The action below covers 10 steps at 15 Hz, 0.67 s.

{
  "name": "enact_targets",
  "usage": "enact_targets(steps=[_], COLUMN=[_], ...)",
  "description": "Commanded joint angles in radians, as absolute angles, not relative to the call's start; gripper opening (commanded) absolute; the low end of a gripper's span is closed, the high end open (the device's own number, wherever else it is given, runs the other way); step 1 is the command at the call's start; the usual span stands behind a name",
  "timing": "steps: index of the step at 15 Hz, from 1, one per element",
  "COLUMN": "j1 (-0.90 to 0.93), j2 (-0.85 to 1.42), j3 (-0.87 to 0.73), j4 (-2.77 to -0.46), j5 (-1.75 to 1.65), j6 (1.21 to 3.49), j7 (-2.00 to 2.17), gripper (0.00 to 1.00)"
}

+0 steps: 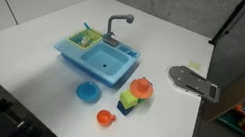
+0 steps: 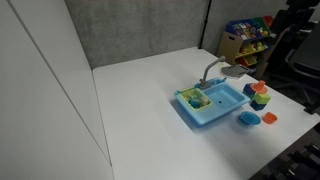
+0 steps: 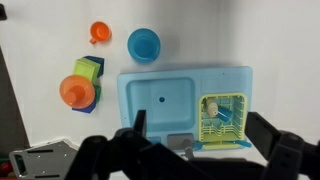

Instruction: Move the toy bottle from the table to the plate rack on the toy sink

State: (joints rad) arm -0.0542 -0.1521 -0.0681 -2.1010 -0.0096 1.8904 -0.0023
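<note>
Gripper [image 3: 196,142] above toy sink [image 3: 160,105] (jaws apart)

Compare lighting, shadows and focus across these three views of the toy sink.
In an exterior view the light is even, and the toy sink casts only a soft shadow on the table; in an exterior view the table looks washed out against a dark background; in the wrist view the gripper is dark and blurred, the plate rack sharp.

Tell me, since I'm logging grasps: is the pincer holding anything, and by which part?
Nothing is held. In the wrist view the pincer hangs open above the toy sink, jaws spread wide, clamping nothing.
</note>
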Motion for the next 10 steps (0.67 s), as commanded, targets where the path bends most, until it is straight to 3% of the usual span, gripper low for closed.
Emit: enact_targets(steps=[1,10], j1=[-0.063,-0.059], j2=[-0.246,-0.285], j3=[-0.066,-0.067], j4=[-2.102,-2.097], j5=[-0.053,-0.052], j6=[1.802,1.766], j7=[-0.015,-0.005], gripper=[1.0,1.0])
